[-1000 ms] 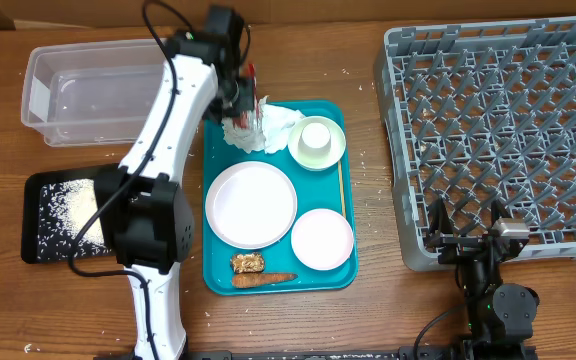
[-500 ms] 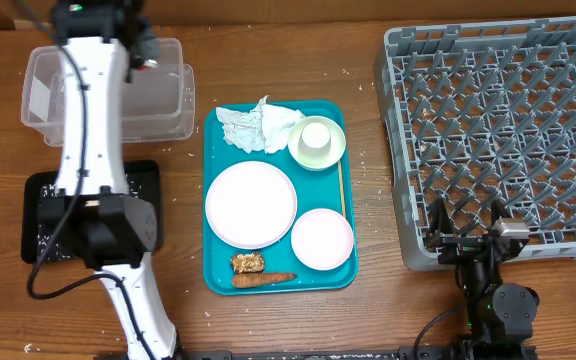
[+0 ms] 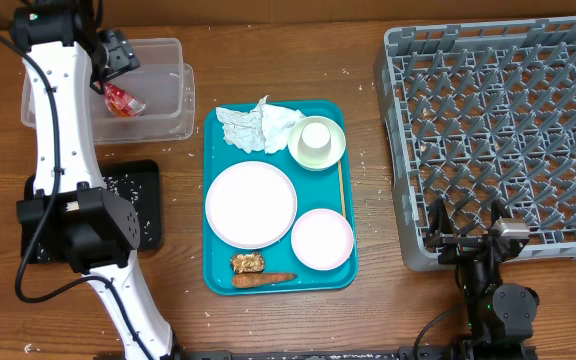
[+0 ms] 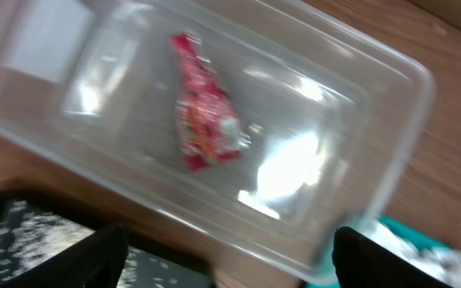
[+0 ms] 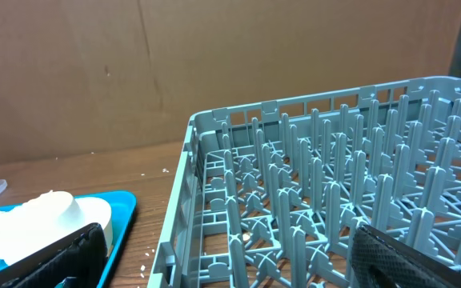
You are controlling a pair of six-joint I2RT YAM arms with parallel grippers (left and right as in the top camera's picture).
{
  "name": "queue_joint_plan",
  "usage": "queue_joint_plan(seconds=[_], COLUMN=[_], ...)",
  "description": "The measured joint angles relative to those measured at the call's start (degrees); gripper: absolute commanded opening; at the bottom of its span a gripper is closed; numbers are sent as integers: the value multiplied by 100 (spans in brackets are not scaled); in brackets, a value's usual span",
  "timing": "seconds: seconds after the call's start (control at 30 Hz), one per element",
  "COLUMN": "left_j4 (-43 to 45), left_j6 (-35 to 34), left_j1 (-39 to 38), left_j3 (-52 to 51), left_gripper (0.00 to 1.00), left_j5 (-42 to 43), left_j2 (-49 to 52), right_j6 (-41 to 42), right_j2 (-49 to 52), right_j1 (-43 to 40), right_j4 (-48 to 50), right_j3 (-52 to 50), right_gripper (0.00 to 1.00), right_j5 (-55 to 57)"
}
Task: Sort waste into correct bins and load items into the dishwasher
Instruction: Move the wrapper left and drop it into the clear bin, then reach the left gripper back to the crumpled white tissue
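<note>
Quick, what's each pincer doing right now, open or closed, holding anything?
Left pincer: open, empty; the red wrapper lies in the clear tub beneath it.
Right pincer: open, holding nothing.

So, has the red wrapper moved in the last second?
Yes. The red wrapper went left, from over the teal tray's top corner into the clear plastic tub.

The left arm (image 3: 63,140) hides part of the clear tub (image 3: 173,90) and much of the black tray (image 3: 146,205); the dish rack (image 3: 498,130) is cut off at right.
</note>
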Motion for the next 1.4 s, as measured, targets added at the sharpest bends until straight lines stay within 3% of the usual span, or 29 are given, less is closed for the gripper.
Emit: queue_joint_plan(seconds=[0.17, 0.33, 0.53, 0.83, 1.4], left_j4=[-42, 175, 1139, 2332, 2918], left_j6=[463, 544, 483, 46, -264], left_j1=[-525, -1467, -2221, -2295, -2739], left_j3=[-28, -448, -1663, -2872, -3143], left_gripper=[84, 84, 78, 72, 63], left_j5=[973, 1213, 1325, 1325, 1320], left_j2=[0, 0, 0, 4, 317], right_j6=[2, -2, 0, 0, 0], right_j2=[0, 0, 0, 0, 0], right_j1=[2, 0, 0, 0, 2], right_j4=[-2, -2, 2, 2, 0], right_j3=[0, 0, 0, 0, 0], right_gripper=[100, 100, 100, 100, 100], right_j5=[-2, -2, -2, -4, -2])
